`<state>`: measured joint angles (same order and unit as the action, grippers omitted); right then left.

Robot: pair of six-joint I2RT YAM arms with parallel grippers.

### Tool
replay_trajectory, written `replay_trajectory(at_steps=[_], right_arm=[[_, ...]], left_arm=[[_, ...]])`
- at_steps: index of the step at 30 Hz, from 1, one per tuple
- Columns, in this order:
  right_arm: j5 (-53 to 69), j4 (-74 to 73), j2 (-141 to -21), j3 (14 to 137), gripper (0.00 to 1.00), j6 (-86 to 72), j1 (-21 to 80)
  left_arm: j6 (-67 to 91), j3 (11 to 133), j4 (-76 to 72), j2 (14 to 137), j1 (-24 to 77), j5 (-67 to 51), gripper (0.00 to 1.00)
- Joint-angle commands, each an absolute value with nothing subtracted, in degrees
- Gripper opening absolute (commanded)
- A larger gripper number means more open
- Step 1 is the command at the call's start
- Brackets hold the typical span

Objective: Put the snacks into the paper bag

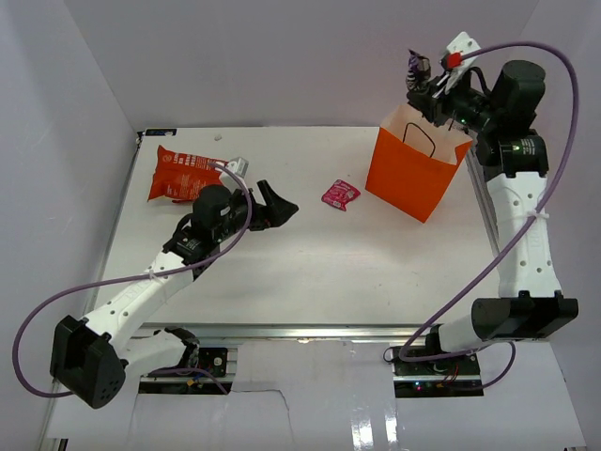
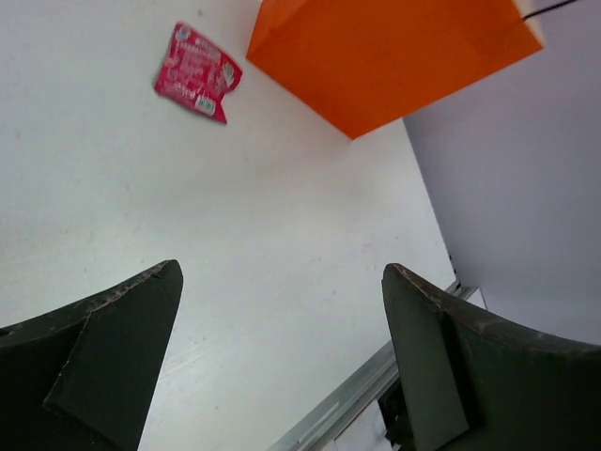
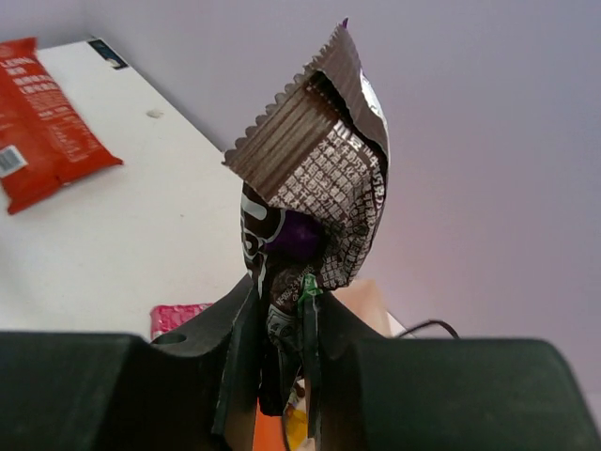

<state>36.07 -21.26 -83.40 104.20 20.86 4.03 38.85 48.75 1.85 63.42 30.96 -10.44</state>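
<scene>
Top view: right gripper (image 1: 424, 83) hangs over the bag (image 1: 413, 174) at the counter's (image 1: 282, 272) far right corner, pinching a maroon wrapper (image 1: 414, 64). Looks like the drop step to me. Next it needs to line up over the opening and let go. Chips (image 1: 178, 174) lie far left, pink wrapper (image 1: 340, 194) near the bag.

Left wrist view: left gripper (image 2: 282, 272) spread wide, empty.

Right wrist view: wrapper's crinkly, brownish with purple, clamped at its lower end.

- Chip bag (image 1: 183, 175), ten o'clock on the counter (image 1: 310, 272): white lettering, too small to read.
- Pink wrapper (image 2: 197, 72): blurred print, unreadable.
- Brown wrapper (image 3: 315, 178): fine white print, illegible.
</scene>
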Motion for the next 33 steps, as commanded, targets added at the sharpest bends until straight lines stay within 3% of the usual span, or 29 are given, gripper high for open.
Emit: replay_trajectory(at_steps=[1, 13, 16, 17, 19, 23, 29, 32, 33], right_arm=[[35.0, -23.6, -84.5, 104.5, 0.09, 22.9, 0.7], [30.1, -26.3, -89.1, 99.0, 0.16, 32.6, -6.6], [28.1, -26.9, -89.9, 97.8, 0.31, 33.9, -6.8], [28.0, -27.0, -90.1, 97.6, 0.46, 33.8, -7.0], [27.9, -27.2, -90.4, 97.8, 0.62, 33.0, -7.3], [30.1, -29.2, -90.8, 100.6, 0.71, 30.5, -8.7], [44.0, -31.9, -87.7, 105.8, 0.74, 26.2, -15.5], [60.9, -38.6, -83.3, 104.2, 0.75, 35.5, -16.4], [64.7, -47.4, -81.0, 103.6, 0.77, 47.0, -16.0]], left_arm=[[39.4, 45.6, 1.3, 61.1, 30.9, -13.9, 0.98], [40.8, 46.3, 2.5, 67.1, 30.8, -17.6, 0.98], [41.6, 48.2, 2.3, 70.6, 30.8, -18.1, 0.98], [41.9, 49.0, 2.6, 71.8, 30.8, -17.6, 0.98], [42.5, 52.4, 3.3, 75.9, 30.8, -17.3, 0.98], [41.1, 58.9, 3.3, 84.0, 30.8, -18.2, 0.98], [37.4, 69.1, 4.8, 96.8, 30.9, -20.1, 0.95], [36.0, 72.7, 6.9, 101.3, 30.9, -20.6, 0.94], [35.8, 73.2, 7.6, 101.9, 30.9, -20.9, 0.94]])
